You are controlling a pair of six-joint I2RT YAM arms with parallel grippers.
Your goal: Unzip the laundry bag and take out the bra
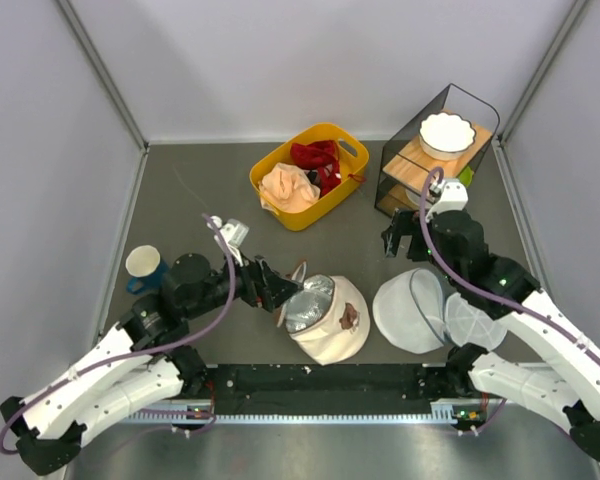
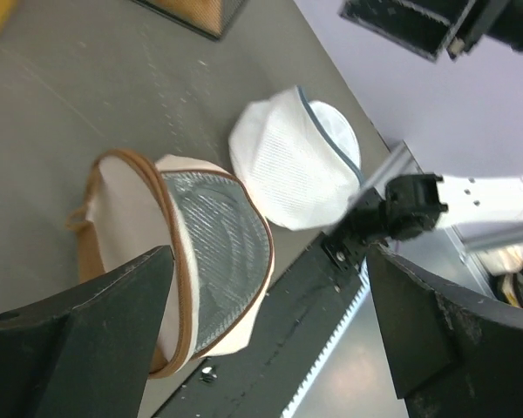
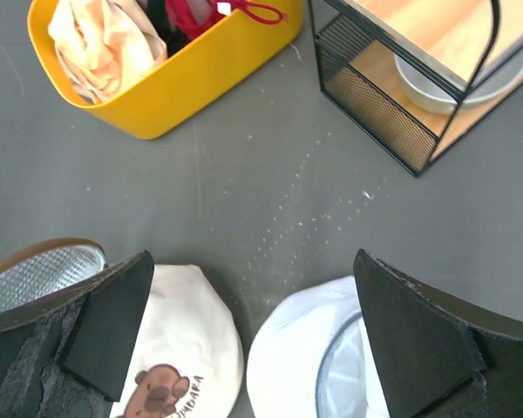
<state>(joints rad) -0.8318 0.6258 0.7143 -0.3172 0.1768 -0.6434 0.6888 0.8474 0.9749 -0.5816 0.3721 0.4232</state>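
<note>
Wide-spread fingers of the left gripper [image 1: 276, 290] hold nothing; whether their tips touch the bag [image 1: 332, 325] cannot be told. That bag lies on its side near the table's [image 1: 210, 180] near edge, silvery lining showing. The right gripper [image 3: 253, 261] is also spread and empty, hanging over the table just behind the bag and a mesh pouch [image 1: 408, 312] to its right. Toward the far edge sits a yellow basket [image 3: 174, 87].

Bright, even light from above gives only soft shadows. The left wrist view is slightly blurred, and the silvery lining of the laundry bag [image 2: 218, 252] shines.
</note>
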